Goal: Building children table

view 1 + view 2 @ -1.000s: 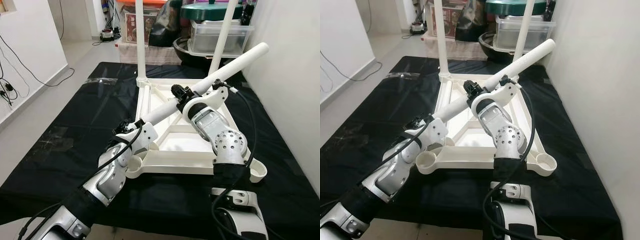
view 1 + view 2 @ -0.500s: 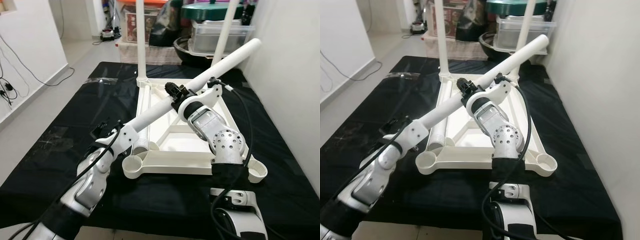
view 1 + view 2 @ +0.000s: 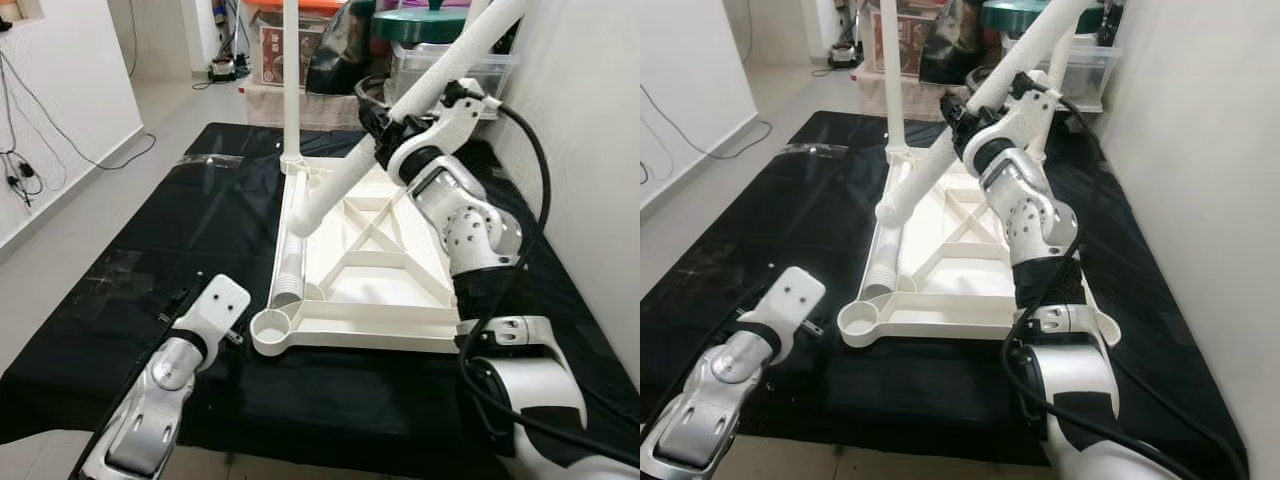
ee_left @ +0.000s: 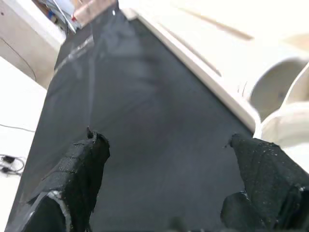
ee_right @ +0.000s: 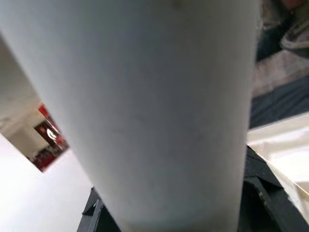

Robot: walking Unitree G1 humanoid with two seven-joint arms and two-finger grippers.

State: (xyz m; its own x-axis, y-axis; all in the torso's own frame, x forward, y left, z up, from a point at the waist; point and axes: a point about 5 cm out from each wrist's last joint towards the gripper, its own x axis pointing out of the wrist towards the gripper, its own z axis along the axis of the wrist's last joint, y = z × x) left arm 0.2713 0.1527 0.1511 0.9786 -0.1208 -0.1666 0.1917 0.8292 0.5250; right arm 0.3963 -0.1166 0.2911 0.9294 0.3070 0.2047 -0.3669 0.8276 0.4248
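The white table top (image 3: 375, 265) lies upside down on a black cloth (image 3: 170, 230). One white leg (image 3: 291, 80) stands upright in its far left corner, and a second (image 3: 1062, 55) stands behind my right arm. My right gripper (image 3: 385, 125) is shut on a third leg (image 3: 345, 175), which slants steeply with its lower end hanging over the frame's left side. A fourth leg (image 3: 288, 262) lies along the left rim, beside the bare near-left socket (image 3: 270, 328). My left gripper (image 4: 166, 164) is open over the cloth left of that socket, with nothing between its fingers (image 4: 77, 169).
Plastic storage boxes and pots (image 3: 440, 60) are stacked past the far edge of the cloth. A white wall (image 3: 590, 150) runs close along the right side. Bare floor (image 3: 80, 220) lies to the left, with cables on the left wall.
My left gripper let go of the slanted leg and drew back to the near left. My right gripper raised the leg and tilted it steeper.
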